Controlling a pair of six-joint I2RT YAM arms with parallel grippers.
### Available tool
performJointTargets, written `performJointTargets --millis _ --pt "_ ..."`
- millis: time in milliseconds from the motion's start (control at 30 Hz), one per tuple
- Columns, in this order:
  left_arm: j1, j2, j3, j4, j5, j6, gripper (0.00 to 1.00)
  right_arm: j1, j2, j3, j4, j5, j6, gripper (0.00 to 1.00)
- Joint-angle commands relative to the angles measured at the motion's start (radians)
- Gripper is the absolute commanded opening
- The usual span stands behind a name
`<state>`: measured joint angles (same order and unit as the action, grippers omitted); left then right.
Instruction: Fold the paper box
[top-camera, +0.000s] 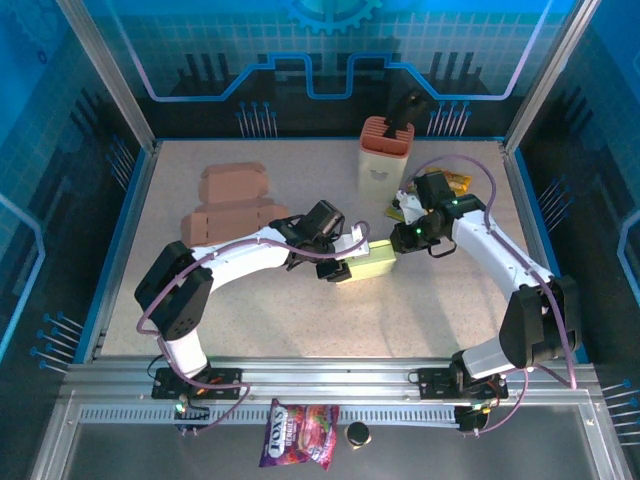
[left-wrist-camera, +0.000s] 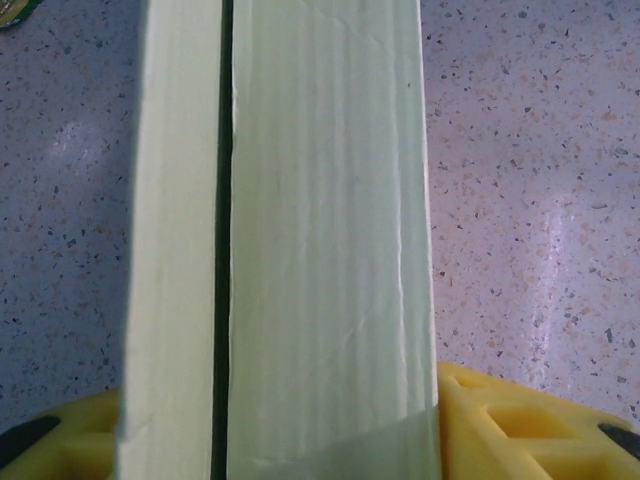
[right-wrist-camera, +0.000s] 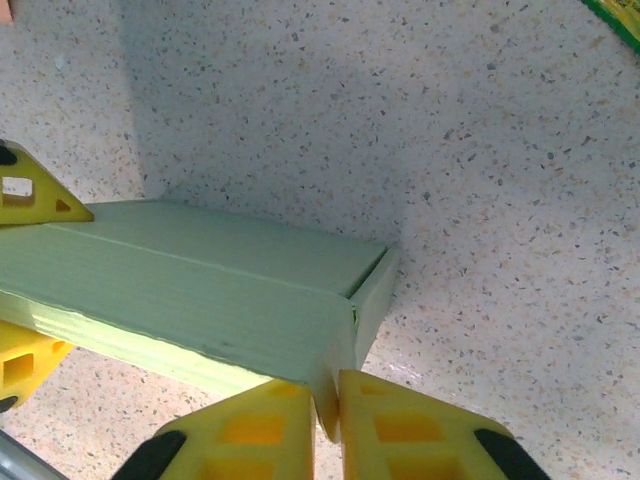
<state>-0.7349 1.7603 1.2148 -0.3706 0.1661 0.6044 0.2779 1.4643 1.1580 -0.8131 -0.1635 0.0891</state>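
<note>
Paper box (top-camera: 366, 265) gripped in left jaws (right jaws pinch corner).

A speckled beige tabletop (top-camera: 300, 320) lies under the left gripper (top-camera: 340, 265) and the right gripper (top-camera: 400, 240). Beyond the left gripper and to its left lie a small flat terracotta cardboard piece (top-camera: 232, 183) and, nearer it, a wider terracotta cardboard piece (top-camera: 228, 220). Beyond the right gripper stands a white tub with a salmon-pink top (top-camera: 385, 155), a black tool (top-camera: 405, 108) sticking out of it. A yellow-green foil packet (top-camera: 456, 183) lies just right of the tub. Well nearer than both grippers, a purple sweet bag (top-camera: 298, 436) and a small dark round cap (top-camera: 357, 434) rest side by side on the grey metal shelf (top-camera: 500, 455).
</note>
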Motion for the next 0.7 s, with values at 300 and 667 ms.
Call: performJointTargets --millis 300,667 --pt "0.005 -0.009 0.022 -0.019 0.033 -0.006 0.48 0.059 0.022 0.061 -0.049 0.099 0.071 0.01" --pt "0.012 0.004 0.031 -0.001 0.023 -0.049 0.48 0.102 -0.032 -0.015 -0.021 0.162 0.144 0.0"
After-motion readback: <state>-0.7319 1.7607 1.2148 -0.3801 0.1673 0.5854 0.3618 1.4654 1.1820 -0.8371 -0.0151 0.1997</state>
